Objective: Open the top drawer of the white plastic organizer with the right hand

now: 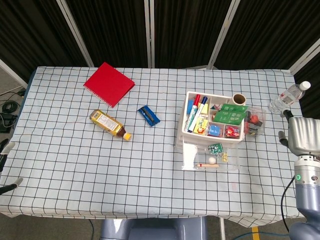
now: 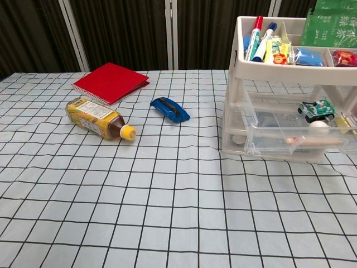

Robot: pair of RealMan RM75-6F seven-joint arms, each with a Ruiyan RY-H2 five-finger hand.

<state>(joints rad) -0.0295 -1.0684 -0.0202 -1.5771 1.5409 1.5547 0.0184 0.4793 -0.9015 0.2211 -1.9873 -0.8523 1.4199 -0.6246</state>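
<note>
White plastic organizer (image 1: 212, 131), top drawer (image 1: 216, 157) pulled out, right robot hand (image 1: 303, 136) apart

Head overhead; chest low, table-level

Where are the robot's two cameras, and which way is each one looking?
Head view: sits high up and looks down on the whole checked table; the robot's right arm and part of the right robot hand show at the right edge.
Chest view: sits low, near the table's front edge, and looks across it toward the dark curtains; no part of the robot shows.
Both views share the white organizer, the red notebook, the tea bottle and the blue packet.
</note>
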